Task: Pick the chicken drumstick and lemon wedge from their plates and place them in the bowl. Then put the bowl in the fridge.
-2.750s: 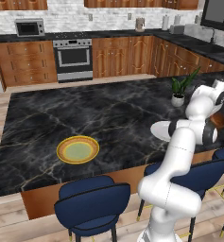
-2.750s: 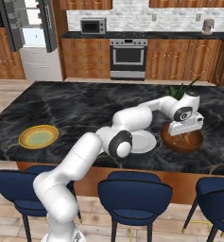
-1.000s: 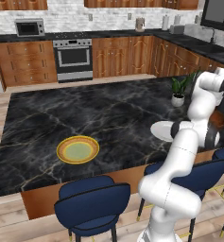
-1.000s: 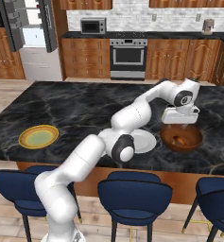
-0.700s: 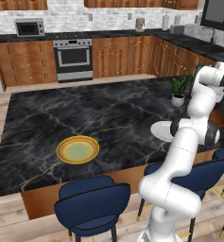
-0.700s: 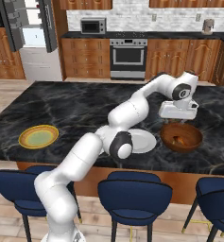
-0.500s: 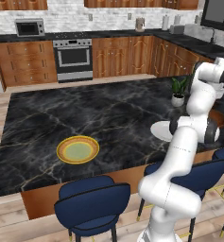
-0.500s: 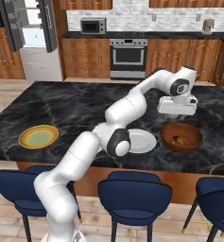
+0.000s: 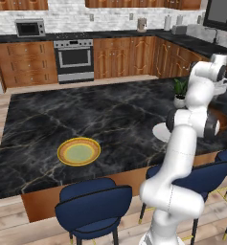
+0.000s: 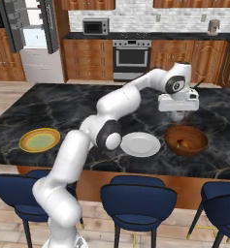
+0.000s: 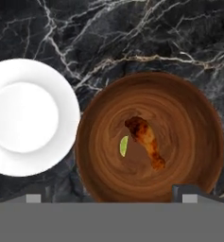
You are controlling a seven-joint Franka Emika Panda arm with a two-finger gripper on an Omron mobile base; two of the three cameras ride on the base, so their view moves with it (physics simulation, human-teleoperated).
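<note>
Chicken drumstick (image 11: 145, 141) and lemon wedge (image 11: 124, 146) lie side by side in the bowl (image 11: 193, 123), beside the bare white plate (image 11: 47, 156); gripper (image 10: 178, 115) hangs above, jaws spread and empty, likely positioned to take the bowl fridgeward

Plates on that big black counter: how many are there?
2. A plain white plate lies beside the wooden bowl, near the counter's front edge. A yellow-rimmed plate with a pale green centre lies far off toward the other end. Both look bare.
</note>
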